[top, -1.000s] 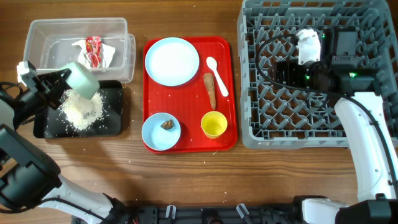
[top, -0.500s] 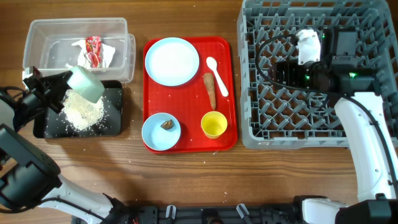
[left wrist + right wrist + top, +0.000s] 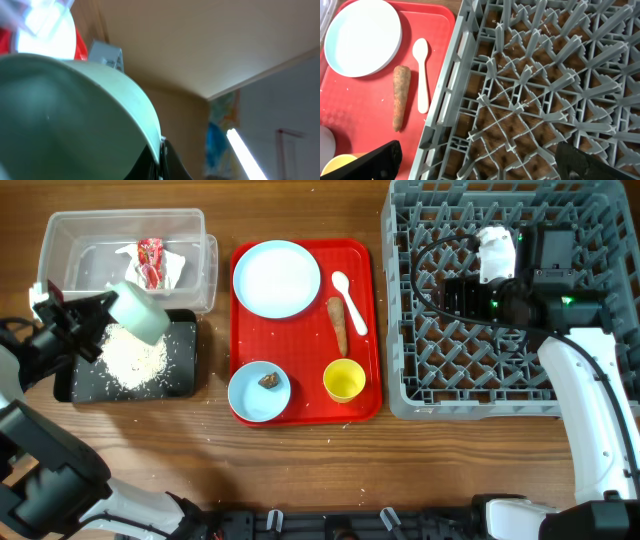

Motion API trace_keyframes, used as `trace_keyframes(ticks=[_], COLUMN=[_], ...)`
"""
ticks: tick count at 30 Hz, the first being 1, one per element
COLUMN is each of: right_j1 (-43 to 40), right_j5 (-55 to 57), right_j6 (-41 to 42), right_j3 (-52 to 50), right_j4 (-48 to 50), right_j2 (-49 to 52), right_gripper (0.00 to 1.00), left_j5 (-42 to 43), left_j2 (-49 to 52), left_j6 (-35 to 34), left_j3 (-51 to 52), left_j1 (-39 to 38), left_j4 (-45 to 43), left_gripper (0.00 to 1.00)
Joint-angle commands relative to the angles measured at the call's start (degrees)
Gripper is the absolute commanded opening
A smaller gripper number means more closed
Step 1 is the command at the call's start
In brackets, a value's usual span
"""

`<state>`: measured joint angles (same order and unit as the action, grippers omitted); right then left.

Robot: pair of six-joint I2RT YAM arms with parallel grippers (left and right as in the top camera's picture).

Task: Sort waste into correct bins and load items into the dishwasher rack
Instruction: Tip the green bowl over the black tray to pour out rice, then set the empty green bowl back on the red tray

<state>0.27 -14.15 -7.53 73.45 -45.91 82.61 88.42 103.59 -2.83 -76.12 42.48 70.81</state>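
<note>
Over the black tray (image 3: 186, 372), mint-green bowl (image 3: 137, 313) tipped.
Left gripper (image 3: 108, 311) clamps its rim (white grains (image 3: 130, 357) heaped below); right gripper (image 3: 482, 162) gapes empty above the dishwasher rack (image 3: 420, 396).

At the left edge, the left claw (image 3: 102, 315) grips the rim of a tilted mint-green bowl (image 3: 138, 314). The right arm stretches up the right side, its claw (image 3: 445, 293) pointing left, fingers spread wide.

Red serving tray (image 3: 300, 345) flat on wooden table (image 3: 300, 470), approx mid-table, long side front-to-back, beige ceiling (image 3: 200, 40) in left wrist view, lit strip light (image 3: 240, 145), blurry blue-orange patch (image 3: 220, 125) beside it
</note>
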Motion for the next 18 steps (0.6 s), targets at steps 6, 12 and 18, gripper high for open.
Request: trace_keyframes(ticks=[6, 12, 18], right_j1=[0.0, 0.0, 0.0], right_j5=[-1.2, -1.2, -1.2], right_j6=[1.7, 1.7, 1.7], right_j3=[1.0, 1.0, 1.0], right_j4=[2.0, 2.2, 2.0], right_j2=[0.5, 0.5, 0.5], right_gripper=[1.0, 1.0, 1.0], left_j5=[-1.9, -47.3, -89.5], left_j2=[-8.2, -8.3, -7.1], left_j6=[4.1, -14.6, -14.1], left_j3=[-0.3, -1.6, -1.5], left_j1=[-19.2, -47.1, -68.3], left_j4=[-9.7, -33.0, -26.7], left_gripper=[0.04, 0.04, 0.04])
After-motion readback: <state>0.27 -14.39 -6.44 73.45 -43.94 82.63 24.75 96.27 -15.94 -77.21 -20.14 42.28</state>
